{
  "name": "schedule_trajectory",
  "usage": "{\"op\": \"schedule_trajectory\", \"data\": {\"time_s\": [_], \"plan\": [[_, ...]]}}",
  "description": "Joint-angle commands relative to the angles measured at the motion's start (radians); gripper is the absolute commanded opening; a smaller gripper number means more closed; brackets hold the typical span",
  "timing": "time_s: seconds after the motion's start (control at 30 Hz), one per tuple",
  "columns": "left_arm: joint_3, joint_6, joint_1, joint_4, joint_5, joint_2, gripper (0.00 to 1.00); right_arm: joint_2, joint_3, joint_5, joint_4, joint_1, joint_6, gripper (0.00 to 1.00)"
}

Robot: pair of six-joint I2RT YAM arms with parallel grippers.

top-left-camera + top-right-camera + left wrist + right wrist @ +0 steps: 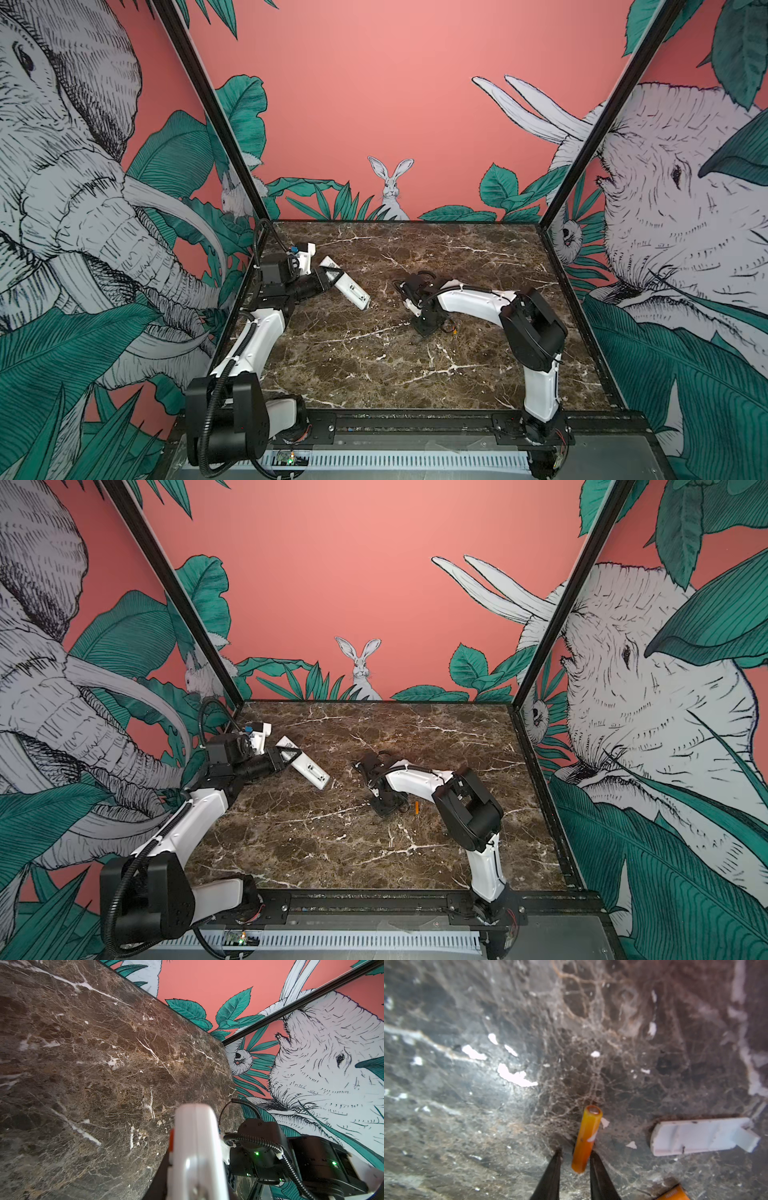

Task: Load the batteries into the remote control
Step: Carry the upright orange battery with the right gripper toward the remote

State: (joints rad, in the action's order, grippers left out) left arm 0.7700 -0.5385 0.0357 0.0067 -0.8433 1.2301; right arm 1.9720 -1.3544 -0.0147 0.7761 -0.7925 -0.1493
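Near the far left corner of the dark brown marble table [374, 374], the left gripper [332, 277] is clamped across the slim white plastic remote control [351, 289] and holds it slantwise. Whether the remote's low end touches the table I cannot tell.

Toward the table's middle, well apart from the remote, the right gripper [576, 1154] points down with its jaws a little apart, astride one small orange cylindrical battery [587, 1136]. One finger is against it and a slit of table shows at the other, so I judge it not yet pinched. The second orange battery [416, 807] lies just beside, and a flat white plastic cover [702, 1136] lies near by.

The cover looks to be off and no battery is loaded. Both have yet to be lifted, carried over and seated.
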Motion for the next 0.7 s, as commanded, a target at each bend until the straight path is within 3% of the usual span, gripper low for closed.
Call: {"op": "schedule_trajectory", "data": {"time_s": [0.0, 0.3, 0.67], "plan": [[0.029, 0.017, -0.007, 0.018, 0.000, -0.008, 0.24, 0.005, 0.024, -0.074, -0.001, 0.002, -0.001, 0.21], [0.026, 0.048, -0.045, -0.028, 0.011, 0.011, 0.24, -0.007, 0.032, -0.084, -0.044, 0.010, 0.029, 0.13], [-0.037, 0.035, -0.169, 0.034, 0.040, 0.057, 0.24, -0.193, 0.180, 0.050, -0.226, 0.010, 0.141, 0.09]]}}
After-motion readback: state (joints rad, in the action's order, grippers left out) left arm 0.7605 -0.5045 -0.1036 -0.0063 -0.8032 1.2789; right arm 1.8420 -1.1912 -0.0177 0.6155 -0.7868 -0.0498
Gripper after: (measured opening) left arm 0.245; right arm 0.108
